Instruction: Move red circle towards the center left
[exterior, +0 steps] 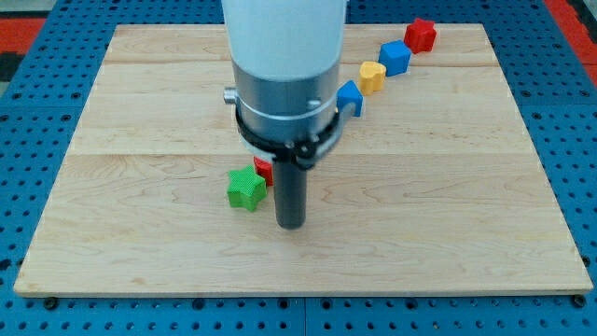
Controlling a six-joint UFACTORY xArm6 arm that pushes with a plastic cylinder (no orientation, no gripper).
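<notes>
A red block (pixel 263 169), the red circle, shows only as a small sliver behind the rod, just left of it and touching the upper right of a green star block (pixel 245 188). My tip (pixel 291 225) rests on the wooden board (pixel 448 187) just right of and below both blocks. The arm's white and grey body hides whatever lies behind it.
A diagonal row runs toward the view's top right: a blue block (pixel 350 97) partly behind the arm, a yellow block (pixel 372 77), a blue block (pixel 395 58), a red block (pixel 421 35). A blue pegboard (pixel 28 112) surrounds the board.
</notes>
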